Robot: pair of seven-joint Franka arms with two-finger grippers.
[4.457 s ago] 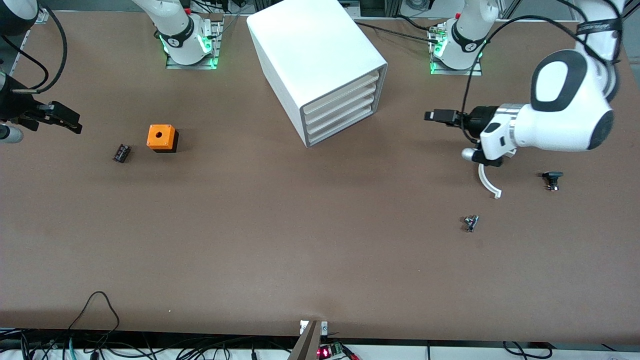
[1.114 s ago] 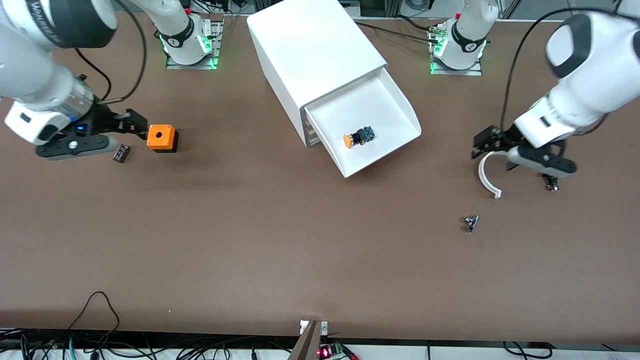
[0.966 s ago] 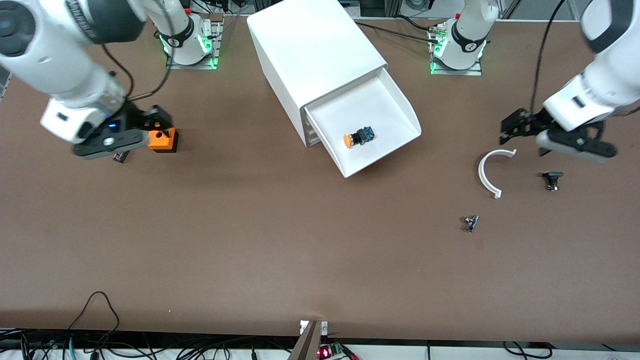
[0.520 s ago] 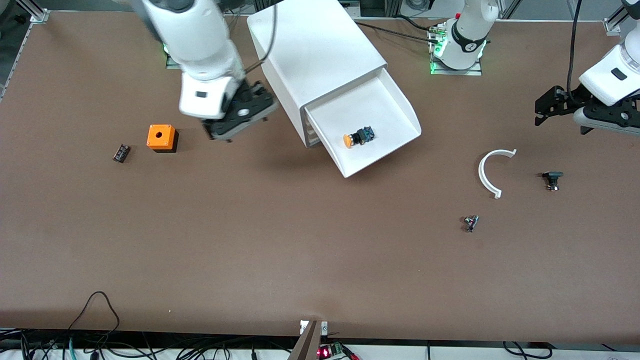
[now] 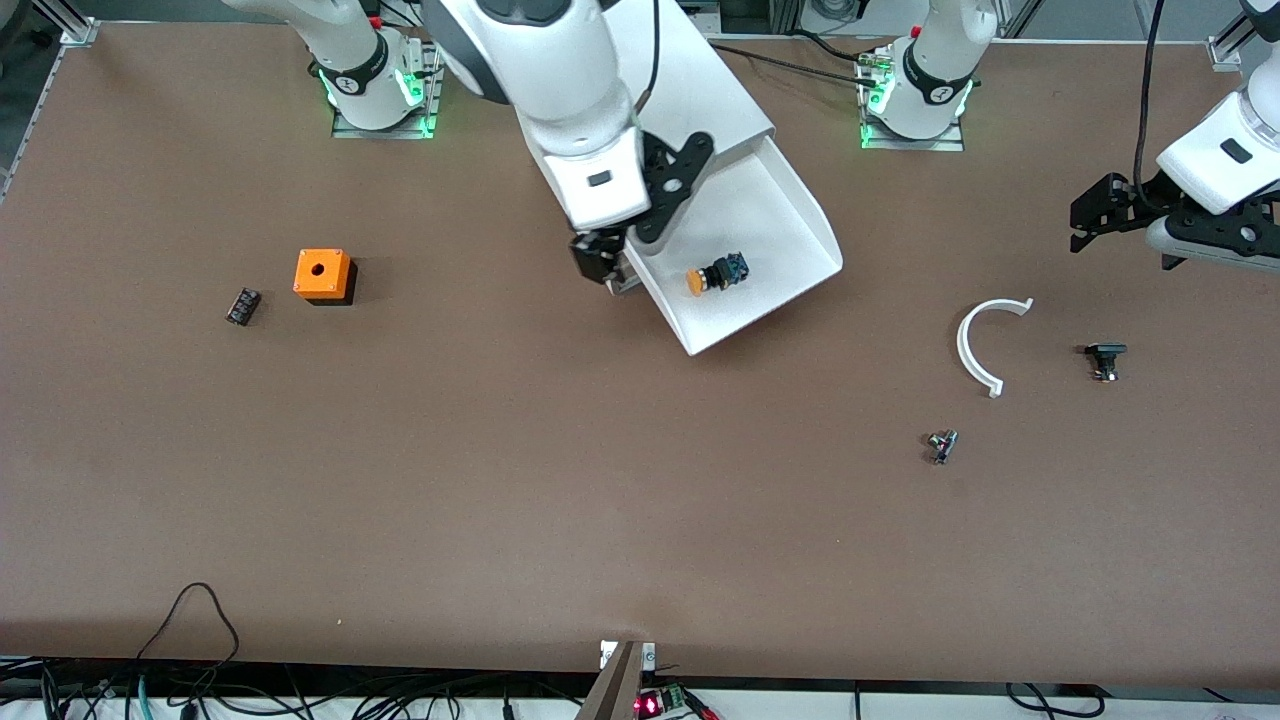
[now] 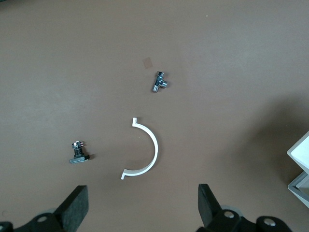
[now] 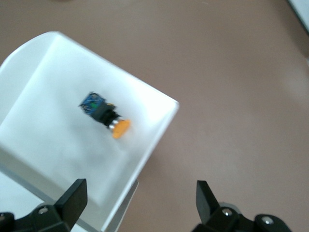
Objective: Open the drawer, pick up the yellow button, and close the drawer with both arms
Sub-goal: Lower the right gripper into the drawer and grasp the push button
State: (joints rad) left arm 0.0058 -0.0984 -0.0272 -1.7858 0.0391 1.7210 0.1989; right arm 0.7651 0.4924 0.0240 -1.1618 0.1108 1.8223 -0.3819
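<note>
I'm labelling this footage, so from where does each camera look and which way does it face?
Front view: high across the table, facing both white arms.
Left wrist view: looks down on the curved white plastic strip; open left gripper shows.
Right wrist view: looks down on the orange-capped button in the open white plastic drawer; open right gripper shows.
Front shares both objects.

— Front view: set high across the bench [image 5: 500,500], facing both arm bases, taking in the whole top.

— And the wrist views?

— Left wrist: looking straight down from well above, over the white curved piece [image 6: 145,154] near the left arm's end. Right wrist: looking down much closer, onto the open drawer [image 7: 58,159] and the button [image 7: 107,117].

— Shared ground?

— Curved piece [image 5: 975,345], drawer [image 5: 800,215] and button [image 5: 712,274] also seen from the front.
</note>
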